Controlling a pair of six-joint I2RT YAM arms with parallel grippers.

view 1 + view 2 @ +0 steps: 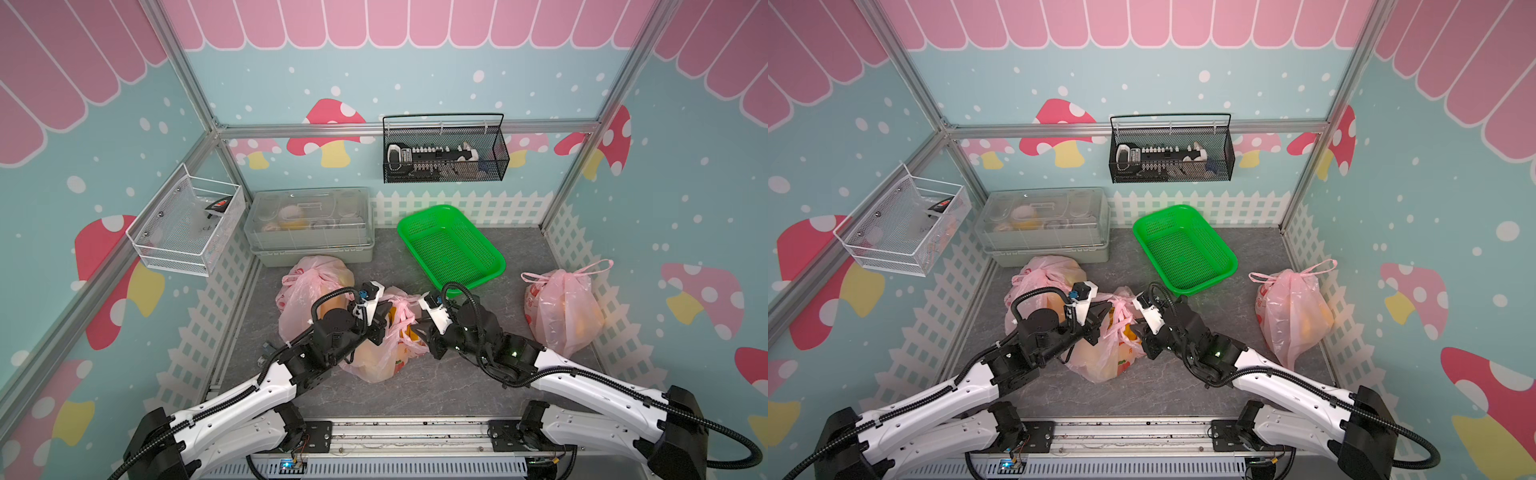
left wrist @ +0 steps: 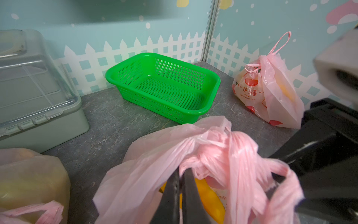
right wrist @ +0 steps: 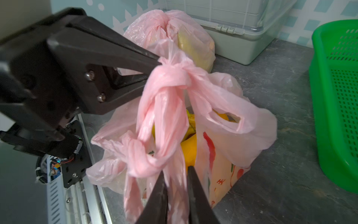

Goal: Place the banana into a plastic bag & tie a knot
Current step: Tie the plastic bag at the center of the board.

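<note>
Banana (image 3: 190, 144) sits inside pink plastic bag (image 1: 376, 357) on tabletop (image 1: 415, 390), left claw (image 3: 158, 61) pinching the bag's gathered neck at the loose knot (image 3: 172, 71), right claw (image 3: 177, 171) pinching a hanging handle strand (image 3: 175, 195), apparently so opposing pulls can cinch it.

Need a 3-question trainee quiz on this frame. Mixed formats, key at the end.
1. True or false: the green perforated plastic basket holds fruit.
2. Multiple choice: the left jaws and the right jaws are both shut on A) the basket rim, B) the twisted handles of the middle pink plastic bag, C) nothing.
3. Count the pink plastic bags standing on the grey stone-look tabletop.

Key
1. False: it is empty.
2. B.
3. Three: the middle one, the rear-left bag beside the clear-lidded box, and the right-hand bag.
</note>
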